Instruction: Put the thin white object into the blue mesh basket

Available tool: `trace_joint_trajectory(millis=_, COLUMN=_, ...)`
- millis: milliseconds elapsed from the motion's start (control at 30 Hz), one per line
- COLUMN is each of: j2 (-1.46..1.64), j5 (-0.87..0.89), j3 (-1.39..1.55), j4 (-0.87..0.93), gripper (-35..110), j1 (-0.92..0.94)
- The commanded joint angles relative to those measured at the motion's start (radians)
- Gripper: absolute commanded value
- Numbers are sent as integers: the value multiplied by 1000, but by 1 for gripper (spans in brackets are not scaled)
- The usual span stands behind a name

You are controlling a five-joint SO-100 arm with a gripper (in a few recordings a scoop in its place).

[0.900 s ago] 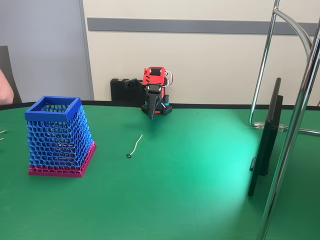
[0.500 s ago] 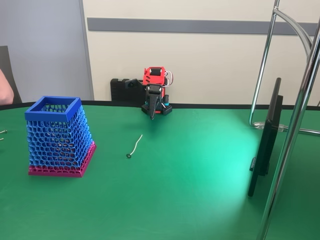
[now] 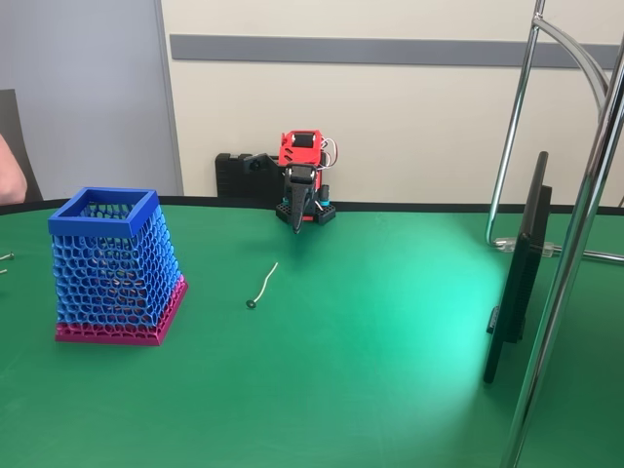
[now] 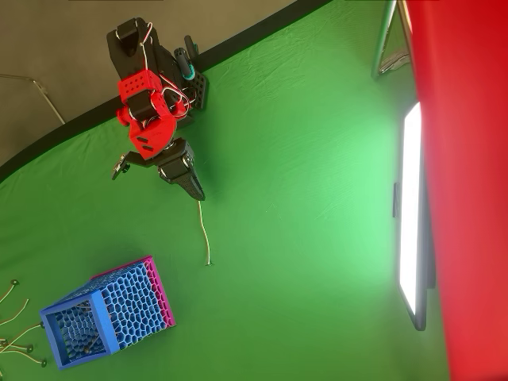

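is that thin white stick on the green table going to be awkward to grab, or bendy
Probably awkward: the thin white object lies flat on the green table and is very slender, leaving the gripper little to pinch. Its slight curve suggests it may flex. It looks very light, so a nudge could slide it.

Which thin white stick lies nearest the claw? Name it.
The lone thin white stick in mid-table, its upper end just below the claw. The other sticks lie clustered at the left edge, beyond the blue mesh basket.
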Motion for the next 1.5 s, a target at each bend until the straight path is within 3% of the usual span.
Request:
trace_joint_trajectory(millis=0, j2=8, j5=-8, j3=5, j4=3, gripper=1, j1=-8)
trace_joint_trajectory(millis=1467, j2=-17, j5=-6, j3=-2, j4=-11, gripper=1, j1=-9)
